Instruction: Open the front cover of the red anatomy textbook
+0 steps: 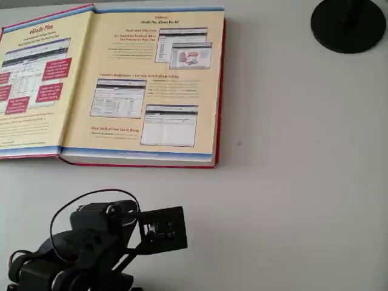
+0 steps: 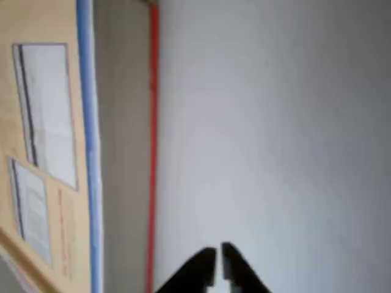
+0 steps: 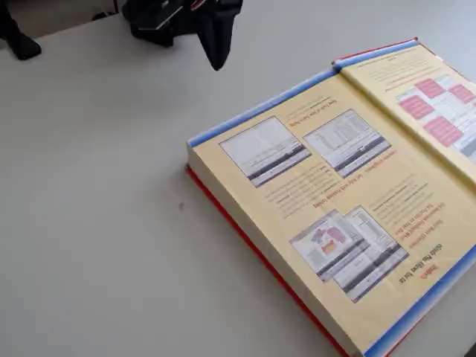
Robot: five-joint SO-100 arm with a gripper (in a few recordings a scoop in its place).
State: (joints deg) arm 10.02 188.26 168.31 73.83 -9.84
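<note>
Overhead view: the red anatomy textbook (image 1: pixel 142 85) lies open at upper left of the white table (image 1: pixel 291 182). The front cover (image 1: pixel 36 85) is folded flat to the left, its cream-yellow inner side up, with red boxes and a printed screenshot. The right-hand endpaper carries four screenshots and red headings. A black round base (image 1: pixel 348 24) sits at the upper right corner, well apart from the book. The black arm is at lower left, below the book and not touching it.

Wrist view: the gripper (image 2: pixel 219 265) has its fingertips nearly pressed together, with nothing between them, above bare table just beside the book's red edge (image 2: pixel 153 152).

Fixed view: the book (image 3: pixel 320 193) lies open at right; the cover (image 3: pixel 439 97) lies flat at far right. The gripper (image 3: pixel 216 37) hangs at the top, apart from the book, over plain pale table (image 3: pixel 97 208).
</note>
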